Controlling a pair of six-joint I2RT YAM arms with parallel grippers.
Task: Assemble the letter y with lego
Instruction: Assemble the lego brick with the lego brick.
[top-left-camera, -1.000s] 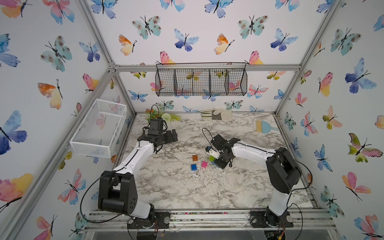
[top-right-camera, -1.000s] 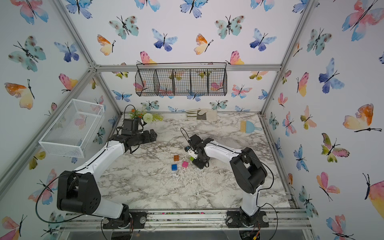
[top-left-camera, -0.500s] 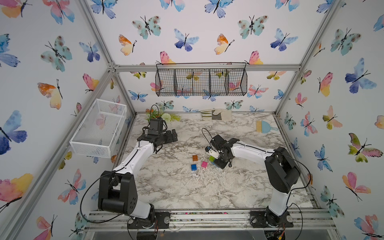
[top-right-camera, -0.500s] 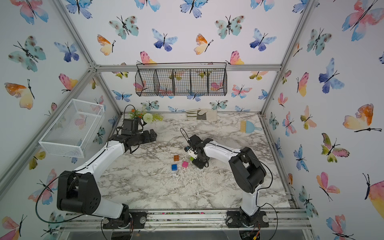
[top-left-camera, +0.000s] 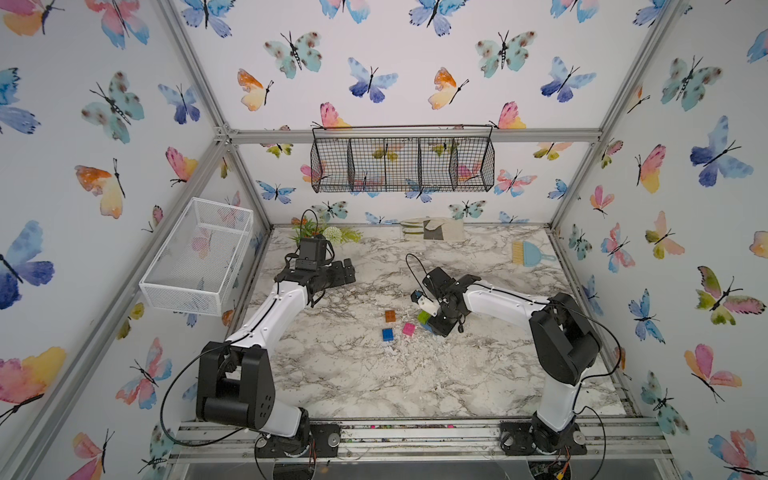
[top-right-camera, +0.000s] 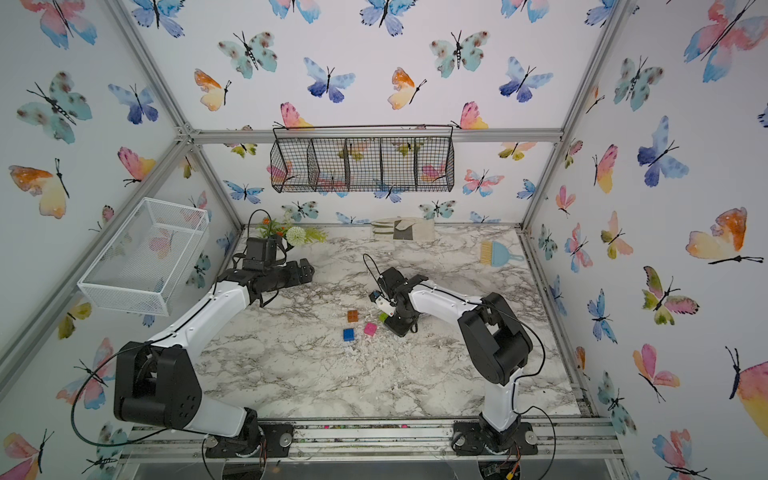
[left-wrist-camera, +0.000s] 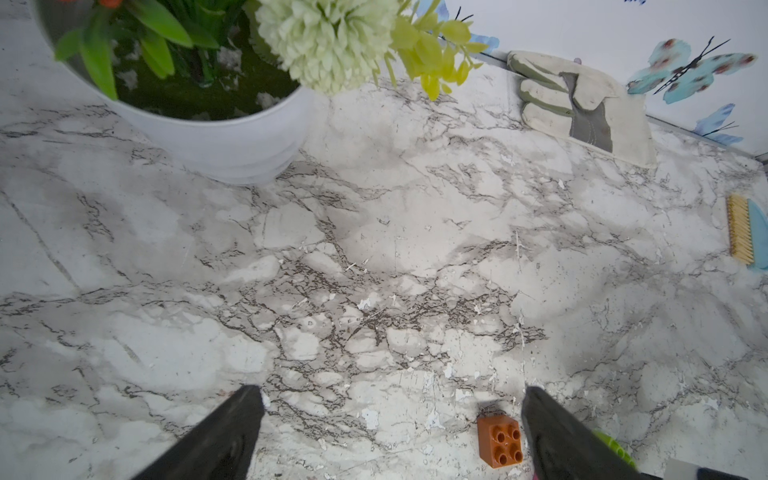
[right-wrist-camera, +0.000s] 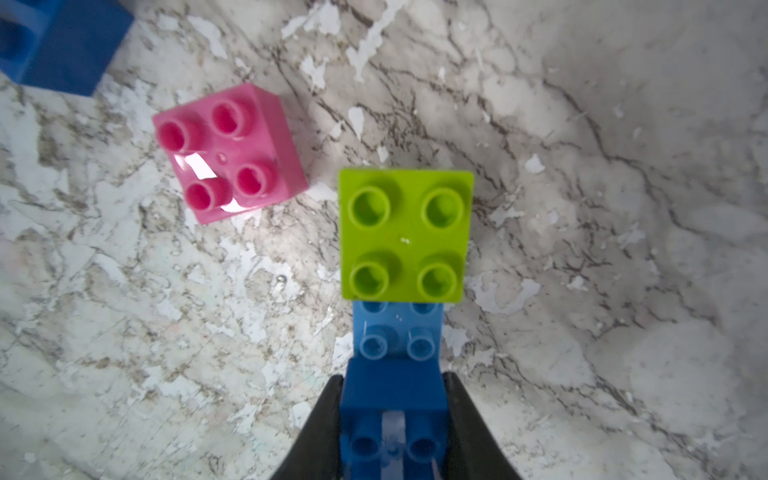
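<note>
The lego (top-right-camera: 370, 329) sits near the middle of the marble table (top-left-camera: 374, 382), as small studded bricks in bright, glossy colours, some loose and some joined. At the far left, the left gripper (left-wrist-camera: 390, 392) hangs above the table with its jaws spread wide and nothing between them, near the white flower pot (left-wrist-camera: 232, 141). Next comes the orange brick (top-left-camera: 390, 316), square with four studs, lying alone with the studs up. Just beside it, on the side nearer to the arm bases, lies a loose dark blue brick (top-left-camera: 387, 334), also square. A little to the right is the pink brick (right-wrist-camera: 228, 151), studs up, turned at an angle and apart from the others. Right of it is a joined group: the lime green brick (right-wrist-camera: 405, 235) is pressed on one end of the longer light blue brick (right-wrist-camera: 397, 332), and a second dark blue brick (right-wrist-camera: 390, 399) sits on the other end. The right gripper (right-wrist-camera: 392, 379) is closed narrow on this second dark blue brick, one finger on each side. Whether the group touches the table, I cannot tell.
</note>
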